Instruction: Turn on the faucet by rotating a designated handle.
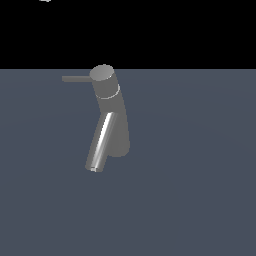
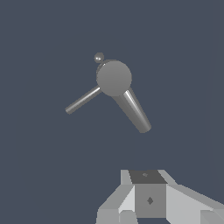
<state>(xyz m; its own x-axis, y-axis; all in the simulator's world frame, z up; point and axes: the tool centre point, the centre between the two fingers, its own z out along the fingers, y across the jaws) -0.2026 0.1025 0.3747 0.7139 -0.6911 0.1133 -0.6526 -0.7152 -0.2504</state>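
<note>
**High above the tap, nothing touched**

Slate-grey floor, black backdrop. Faucet (image 1: 112, 117) stands mid-scene, its thin handle (image 1: 76, 78) pointing to the exterior view's left. Gripper (image 2: 148, 218) hangs well above; jaw spread can't be told. Risk: descending onto the thicker spout (image 2: 132, 110), mistaking it for the handle.
</note>
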